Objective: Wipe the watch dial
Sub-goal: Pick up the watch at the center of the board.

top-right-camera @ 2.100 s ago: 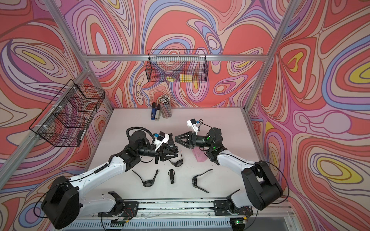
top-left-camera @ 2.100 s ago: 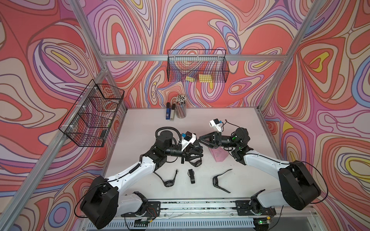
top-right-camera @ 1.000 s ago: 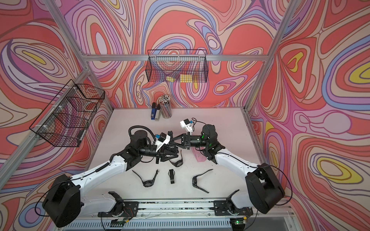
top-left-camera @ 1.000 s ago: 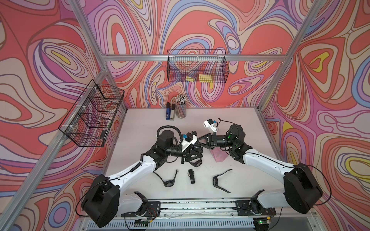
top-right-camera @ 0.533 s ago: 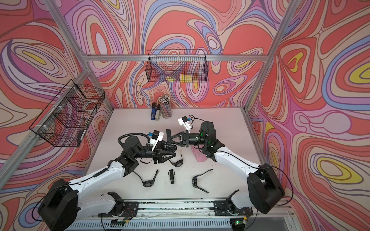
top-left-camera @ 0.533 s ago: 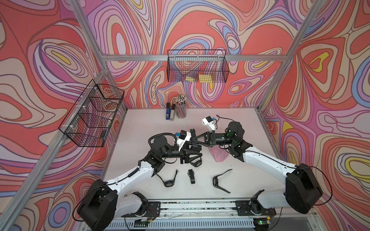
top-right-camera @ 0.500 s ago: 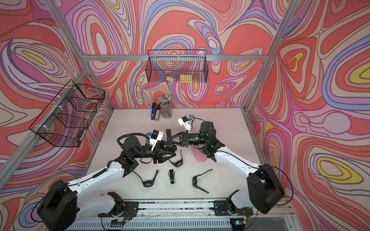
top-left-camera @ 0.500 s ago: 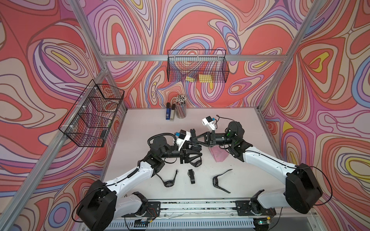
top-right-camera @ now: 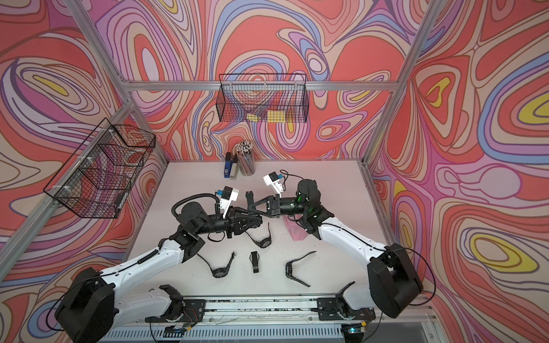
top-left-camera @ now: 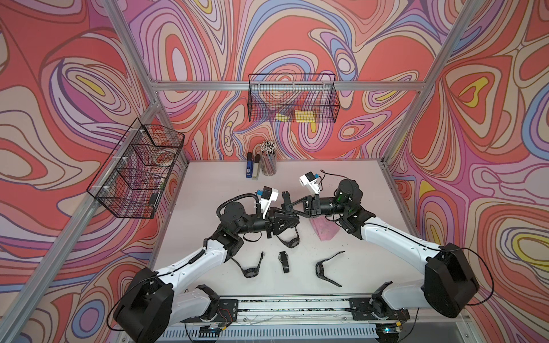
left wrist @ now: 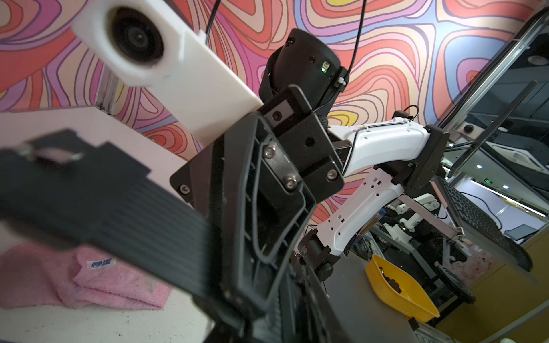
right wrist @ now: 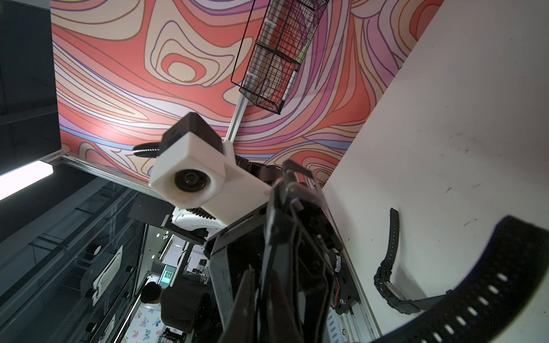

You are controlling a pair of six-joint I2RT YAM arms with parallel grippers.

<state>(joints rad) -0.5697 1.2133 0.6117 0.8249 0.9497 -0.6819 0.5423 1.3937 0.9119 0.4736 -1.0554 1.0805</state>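
My two grippers meet tip to tip above the middle of the table in both top views. The left gripper (top-left-camera: 294,221) (top-right-camera: 259,221) sits just under the right gripper (top-left-camera: 287,204) (top-right-camera: 251,204). Below them a black watch (top-left-camera: 289,242) (top-right-camera: 262,241) stands on the table with its straps curled up. The holed strap (right wrist: 490,285) of another watch, held up at the grippers, looms close in the right wrist view, and its dial is not readable. The right fingers (right wrist: 243,300) are pressed together with the held watch's strap between them. My left jaws are blurred and crowded. The pink cloth (top-left-camera: 325,230) (left wrist: 74,279) lies flat on the table under the right arm.
Three more black watches lie nearer the front: one (top-left-camera: 250,268) on the left, one (top-left-camera: 284,262) in the middle, one (top-left-camera: 325,271) on the right. A pencil cup (top-left-camera: 268,161) and a blue stapler (top-left-camera: 249,167) stand at the back. Wire baskets hang on the left wall (top-left-camera: 136,169) and the back wall (top-left-camera: 292,99).
The right gripper has moved only a little to the left. The left arm's elbow has drawn back to the left. Watch and cloth lie where they were.
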